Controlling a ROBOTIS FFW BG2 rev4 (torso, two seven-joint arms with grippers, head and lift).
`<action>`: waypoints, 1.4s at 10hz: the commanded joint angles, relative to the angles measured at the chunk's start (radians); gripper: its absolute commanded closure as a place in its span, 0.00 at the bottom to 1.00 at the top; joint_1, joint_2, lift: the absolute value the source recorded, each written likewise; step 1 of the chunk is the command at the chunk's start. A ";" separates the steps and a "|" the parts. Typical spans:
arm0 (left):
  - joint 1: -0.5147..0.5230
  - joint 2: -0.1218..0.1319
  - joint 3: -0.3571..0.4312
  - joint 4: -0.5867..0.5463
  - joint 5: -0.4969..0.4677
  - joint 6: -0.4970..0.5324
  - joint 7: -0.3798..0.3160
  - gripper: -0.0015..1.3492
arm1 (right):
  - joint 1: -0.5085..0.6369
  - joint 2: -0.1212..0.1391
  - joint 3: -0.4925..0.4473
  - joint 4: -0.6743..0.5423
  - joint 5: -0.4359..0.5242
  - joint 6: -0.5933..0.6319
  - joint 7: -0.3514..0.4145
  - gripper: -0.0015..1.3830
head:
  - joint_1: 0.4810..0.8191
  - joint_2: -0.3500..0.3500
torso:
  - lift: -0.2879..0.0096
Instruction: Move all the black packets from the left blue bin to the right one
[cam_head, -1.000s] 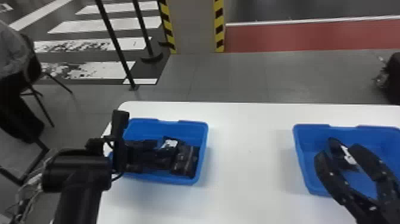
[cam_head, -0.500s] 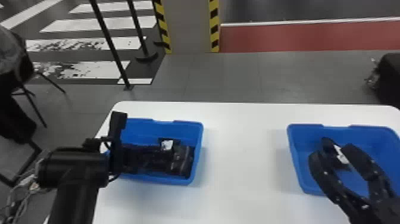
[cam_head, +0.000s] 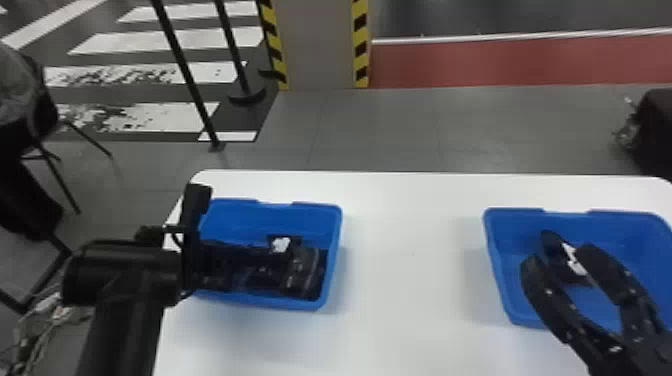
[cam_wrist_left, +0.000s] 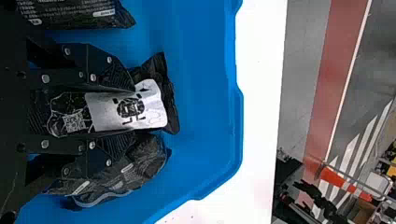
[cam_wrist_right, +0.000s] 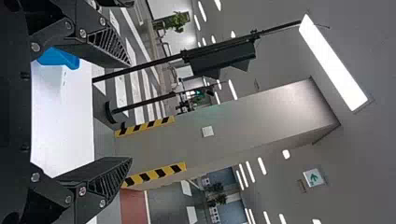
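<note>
In the head view my left gripper is down in the left blue bin, among dark packets. The left wrist view has my left gripper closing on a black packet with a white label. Another black packet lies alongside in the bin, and part of one more black packet lies on the opposite side. My right gripper is parked over the right blue bin, where a black packet with a white patch lies. The right wrist view shows my right gripper open, nothing between its fingers.
The white table has free room between the two bins. Behind it, on the floor, stand thin black posts and a pillar with striped edges. A dark chair is at the far left.
The head view has shifted slightly, moving the table and bins a little to the left. Against the left bin, my left arm sits in nearly the same place. My right gripper holds nearly the same place over its bin.
</note>
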 joint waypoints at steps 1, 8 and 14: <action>0.007 -0.005 0.021 0.000 -0.012 -0.053 0.000 0.94 | -0.001 0.000 0.000 0.000 -0.001 0.002 0.000 0.25 | 0.63 0.73 | 0.60; 0.245 -0.054 0.080 -0.456 0.122 -0.055 -0.093 0.89 | -0.021 -0.011 0.046 -0.032 -0.035 0.044 0.011 0.25 | 0.63 0.74 | 0.60; 0.260 -0.096 -0.107 -0.557 0.218 -0.156 -0.087 0.89 | -0.183 -0.022 0.129 0.017 -0.096 0.172 0.135 0.24 | 0.63 0.68 | 0.60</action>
